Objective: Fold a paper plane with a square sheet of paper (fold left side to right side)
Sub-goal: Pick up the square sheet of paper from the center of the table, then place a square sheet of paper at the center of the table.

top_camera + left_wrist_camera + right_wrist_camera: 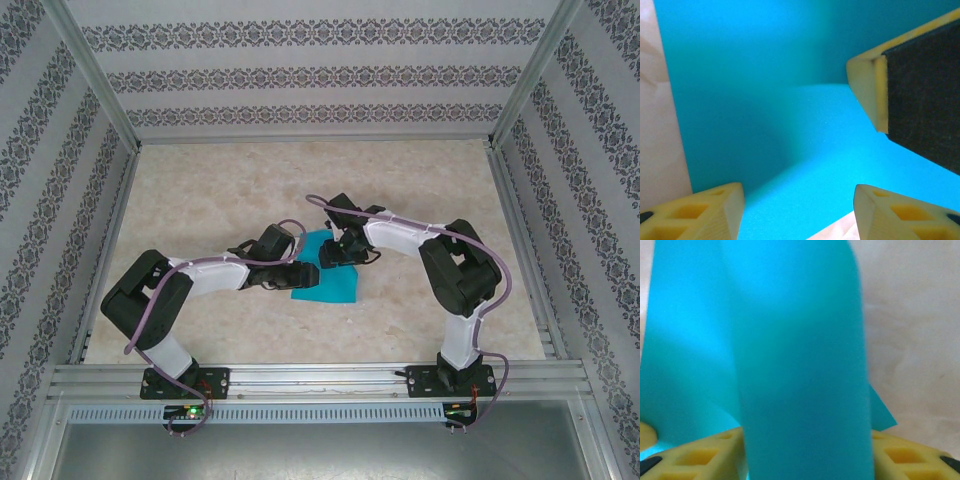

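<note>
The square sheet of paper [330, 285] is turquoise-blue and lies at the middle of the table, partly lifted at its right side. My left gripper [296, 272] reaches onto its left side. In the left wrist view its yellow fingertips [715, 210] stand apart over the flat sheet [765, 75], so my left gripper [797, 200] is open. My right gripper [335, 252] is at the sheet's right side. In the right wrist view a raised band of paper [800, 365] stands between its spread fingers [905, 455], and my right gripper [807, 440] is open. One right finger [920, 100] faces the left wrist camera.
The marbled beige tabletop [220, 200] extends around the sheet, with bare surface beside it [910, 330]. Patterned walls and metal posts [95, 90] enclose the table. A metal rail [320, 380] runs along the near edge by the arm bases.
</note>
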Motion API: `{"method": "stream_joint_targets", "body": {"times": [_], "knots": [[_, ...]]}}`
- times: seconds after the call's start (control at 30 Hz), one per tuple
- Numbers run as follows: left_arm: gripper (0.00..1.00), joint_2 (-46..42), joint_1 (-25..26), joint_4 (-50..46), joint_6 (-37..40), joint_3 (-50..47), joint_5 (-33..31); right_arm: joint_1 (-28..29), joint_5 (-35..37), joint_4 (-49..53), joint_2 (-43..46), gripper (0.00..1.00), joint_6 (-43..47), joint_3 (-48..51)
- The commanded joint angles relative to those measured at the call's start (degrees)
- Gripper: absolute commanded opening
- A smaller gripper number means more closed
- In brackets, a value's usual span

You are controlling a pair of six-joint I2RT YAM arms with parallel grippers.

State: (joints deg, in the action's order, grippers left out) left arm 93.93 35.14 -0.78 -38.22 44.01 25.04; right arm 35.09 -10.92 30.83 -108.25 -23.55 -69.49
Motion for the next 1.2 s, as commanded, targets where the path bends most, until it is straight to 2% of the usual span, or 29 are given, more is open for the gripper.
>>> {"method": "stream_joint_targets", "body": {"times": [0.0,0.13,0.27,0.4,0.53,0.73,0.83,1.03,1.17], "knots": [[0.63,-4.10,-0.87,1.04,-0.67,-1.63,0.54,-0.73,-4.08,-0.95,3.53,0.49,0.68,2.04],[0.67,-10.76,-3.50,-0.27,0.23,-3.52,0.45,-1.89,-9.36,-4.14,7.17,0.40,1.23,5.39],[0.73,-17.41,-7.80,-0.79,1.39,-6.25,2.99,-3.71,-15.81,-7.87,12.31,0.38,1.84,9.02],[0.78,-22.46,-14.00,4.07,0.24,-10.00,12.11,-6.15,-22.29,-10.81,19.13,0.35,2.32,12.53],[0.81,-25.88,-18.68,13.56,-2.25,-13.06,22.46,-8.42,-28.39,-13.16,26.69,0.33,1.97,15.43],[0.86,-29.25,-19.98,25.69,-6.62,-13.34,30.77,-12.03,-38.30,-18.76,38.07,0.29,-1.47,18.79],[0.89,-30.50,-19.98,28.72,-7.66,-12.62,33.52,-13.40,-42.72,-20.76,42.06,0.29,-3.12,19.22],[0.93,-33.25,-19.97,32.54,-7.84,-11.71,37.07,-13.57,-51.28,-26.40,45.78,0.29,-7.03,18.91],[0.94,-33.60,-19.86,35.58,-9.20,-10.97,39.01,-11.65,-52.11,-27.58,46.70,0.29,-7.88,18.37]]}}
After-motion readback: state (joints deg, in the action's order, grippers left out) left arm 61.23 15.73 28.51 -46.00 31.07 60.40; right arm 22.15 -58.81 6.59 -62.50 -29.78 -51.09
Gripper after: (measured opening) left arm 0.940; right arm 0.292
